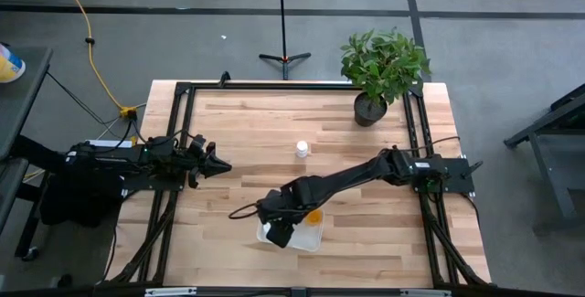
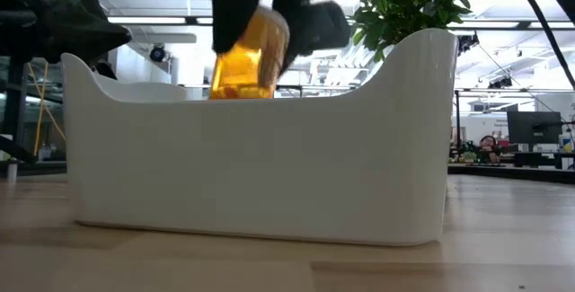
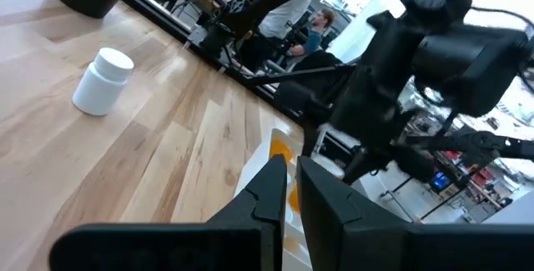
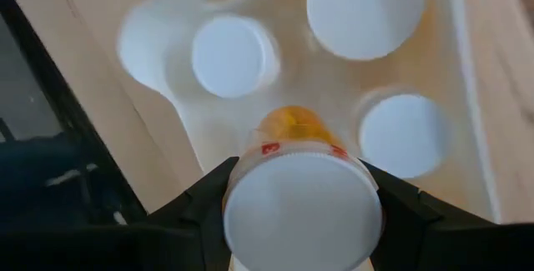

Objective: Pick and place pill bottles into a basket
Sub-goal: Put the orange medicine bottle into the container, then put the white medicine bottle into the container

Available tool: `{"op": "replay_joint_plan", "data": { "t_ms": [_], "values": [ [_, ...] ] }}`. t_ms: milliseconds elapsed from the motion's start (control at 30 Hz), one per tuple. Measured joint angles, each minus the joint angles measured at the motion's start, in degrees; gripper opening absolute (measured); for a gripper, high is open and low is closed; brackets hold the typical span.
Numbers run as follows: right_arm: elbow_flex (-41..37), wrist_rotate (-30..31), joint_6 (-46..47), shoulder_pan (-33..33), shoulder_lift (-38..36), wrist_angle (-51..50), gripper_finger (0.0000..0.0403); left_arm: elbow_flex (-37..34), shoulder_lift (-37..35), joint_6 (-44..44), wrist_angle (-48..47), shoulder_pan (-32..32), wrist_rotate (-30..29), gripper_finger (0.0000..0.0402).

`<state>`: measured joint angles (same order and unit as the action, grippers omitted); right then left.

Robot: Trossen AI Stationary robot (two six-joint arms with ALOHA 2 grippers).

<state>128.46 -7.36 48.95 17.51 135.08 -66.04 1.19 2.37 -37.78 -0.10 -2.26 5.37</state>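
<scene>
Tabletop point(image 1: 238, 142), one: pale wood planks in a black frame; grey floor around, a bright room with desks and people beyond.
Potted plant point(image 1: 382, 68), one, at the far edge.
Basket point(image 2: 269, 175), one, white, at the near edge.
Right gripper point(image 4: 300, 200), one, clamped on a bottle over the basket.
Left gripper point(image 1: 219, 164), one, fingers nearly together, holding nothing, by the left edge.
Pill bottles: five seen. One gripped bottle point(image 4: 302, 208); three white caps point(image 4: 234, 54) in the basket; one loose bottle point(image 1: 302, 149) standing mid-tabletop.
</scene>
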Motion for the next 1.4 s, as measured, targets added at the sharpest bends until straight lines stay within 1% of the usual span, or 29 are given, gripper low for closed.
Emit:
{"op": "replay_joint_plan", "data": {
  "t_ms": [167, 333, 433, 667, 800, 900, 1100, 1300, 1400],
  "values": [
    [0.0, -2.6, -1.4, 0.0, 2.7, 0.4, 0.0201, 0.0, 0.0, 0.0, 0.0, 0.0, 0.0, 0.0067],
    [0.0, -2.5, -2.1, -0.7, 3.1, 1.0, 0.0198, 0.0, 0.0, 0.0, 0.0, 0.0, 0.0, 0.0067],
    [0.6, -3.6, -4.1, -1.1, 3.1, 1.4, 0.0215, 0.0, 0.0, 0.0, 0.0, 0.0, 0.0, 0.0067],
    [1.0, -5.5, -4.7, -1.2, 3.0, 3.6, 0.0262, 0.0, 0.0, 0.0, 0.0, 0.0, 0.0, 0.0067],
    [1.0, -6.5, -6.4, -1.2, 3.0, 4.2, 0.0279, 0.0, 0.0, 0.0, 0.0, 0.0, 0.0, 0.0067],
    [1.0, -7.1, -6.8, -1.7, 3.0, 4.1, 0.0284, 0.0, 0.0, 0.0, 0.0, 0.0, 0.0, 0.0067],
    [1.0, -10.8, -7.7, -3.4, 3.0, 3.5, 0.0286, 0.0, 0.0, 0.0, 0.0, 0.0, 0.0, 0.0067],
    [1.1, -17.8, -7.6, -5.7, 3.0, 1.7, 0.0286, 0.0, 0.0, 0.0, 0.0, 0.0, 0.0, 0.0067],
    [3.7, -19.4, -7.7, -6.7, 3.0, -0.6, 0.0287, 0.0, 0.0, 0.0, 0.0, 0.0, 0.0, 0.0067]
  ]
}}
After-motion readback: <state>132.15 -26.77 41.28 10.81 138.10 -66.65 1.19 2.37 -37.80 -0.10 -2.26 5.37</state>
